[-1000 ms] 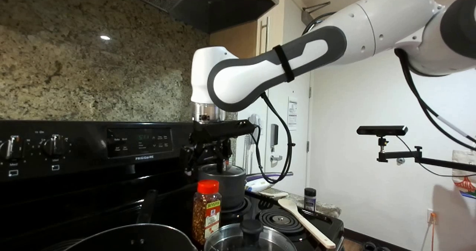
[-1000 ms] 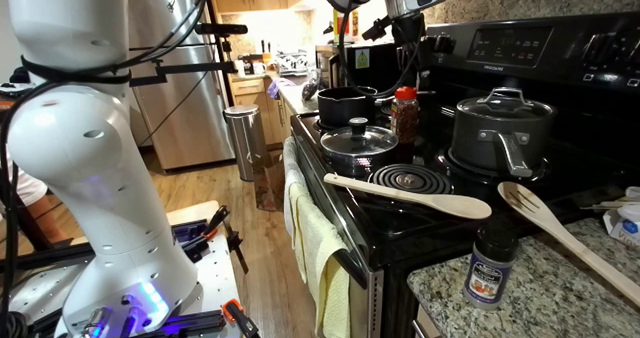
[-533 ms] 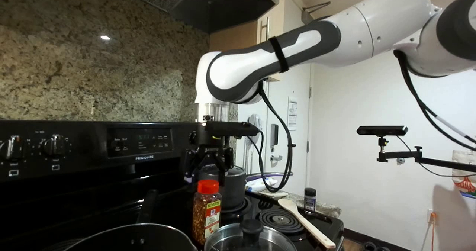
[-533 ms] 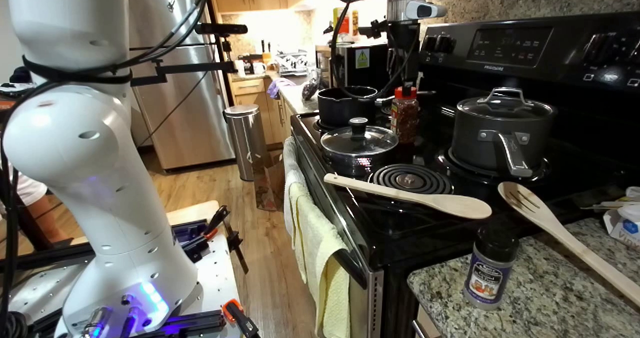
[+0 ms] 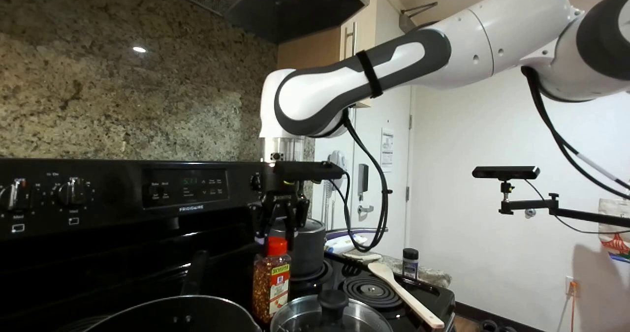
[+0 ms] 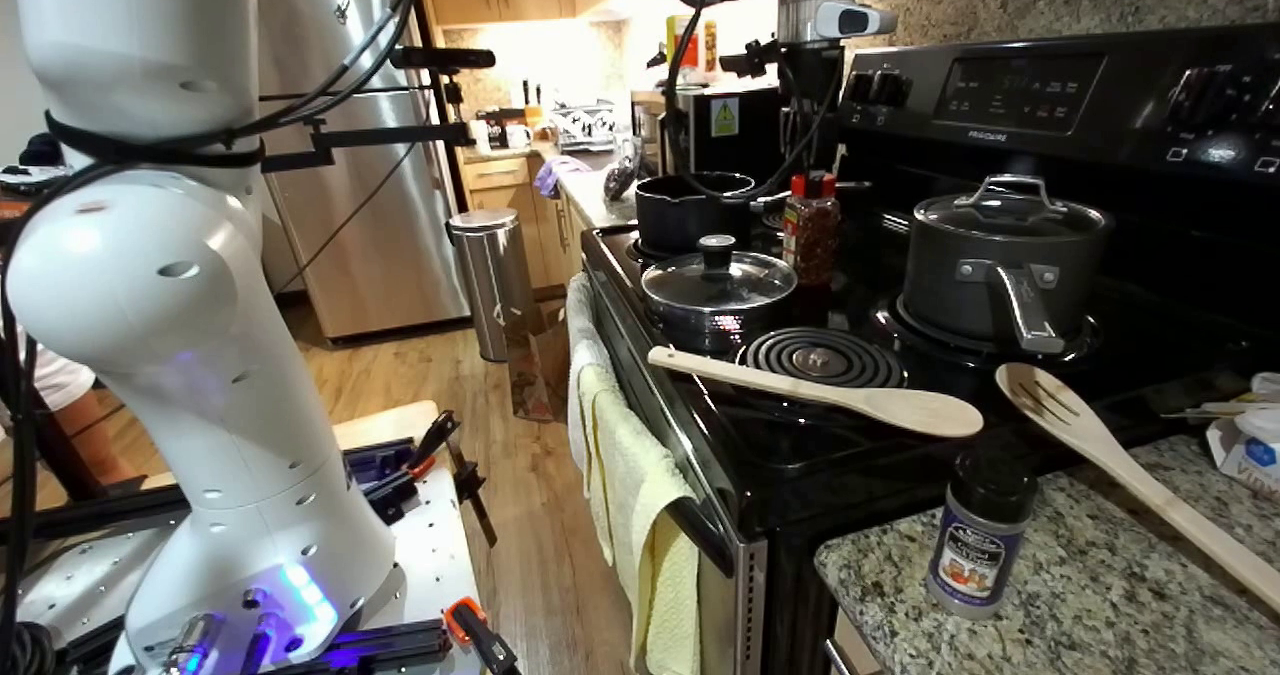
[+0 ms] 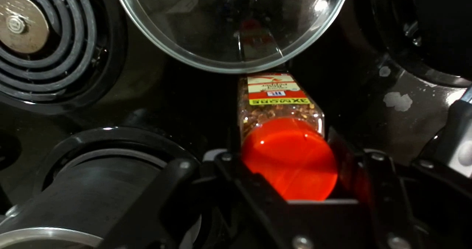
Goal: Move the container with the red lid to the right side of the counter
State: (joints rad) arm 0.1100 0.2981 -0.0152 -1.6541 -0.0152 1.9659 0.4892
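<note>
The container with the red lid [image 5: 272, 283] stands just beside the glass-lidded pan [image 6: 715, 327], its red top clasped by the end effector [image 5: 275, 243], with the dark lidded pot [image 6: 985, 300] near it, the wooden spoon [image 6: 830, 393] farther off and the dark-capped jar [image 6: 978, 540] well apart

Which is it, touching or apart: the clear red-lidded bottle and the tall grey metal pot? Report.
Apart: an exterior view shows black stovetop between the red-lidded bottle and the grey pot.
</note>
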